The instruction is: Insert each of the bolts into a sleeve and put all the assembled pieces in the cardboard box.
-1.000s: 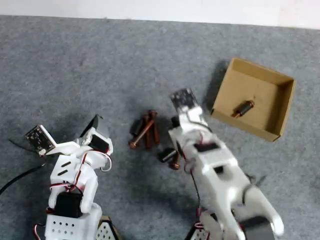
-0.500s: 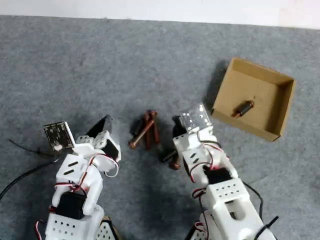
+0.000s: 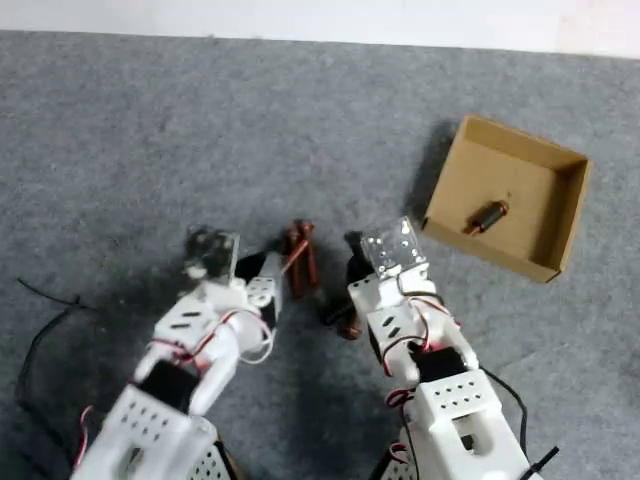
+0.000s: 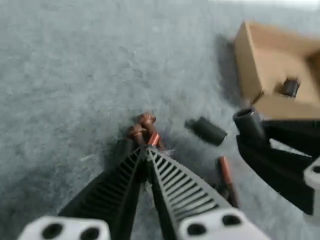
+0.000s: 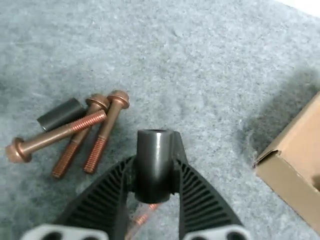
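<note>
the grey carpeted table [image 3: 120, 120] carries the cardboard box [image 3: 490, 250] at far right, with one assembled piece [image 3: 487, 216] lying in it. the right gripper [image 5: 155, 171] is clamped on a dark sleeve [image 5: 154, 150] just right of the bolt pile. the sleeve's long axis runs roughly upright, open bore facing up. the left gripper [image 4: 148, 150] hangs over the pile's near end, jaws drawn together at the tips, nothing seen between them. three bolts [image 5: 75, 131] lie touching: two roughly near-to-far with heads far, a third slanted across them with its head near-left. a spare sleeve [image 4: 209, 131] and a lone bolt [image 4: 226, 174] lie close by the right arm.

risks, as i judge them: closed tips may only shove the pile. the slanted bolt crosses the others, so lifting one could drag its neighbours. the bore faces up, so a bolt brought in skewed would catch on the rim.
</note>
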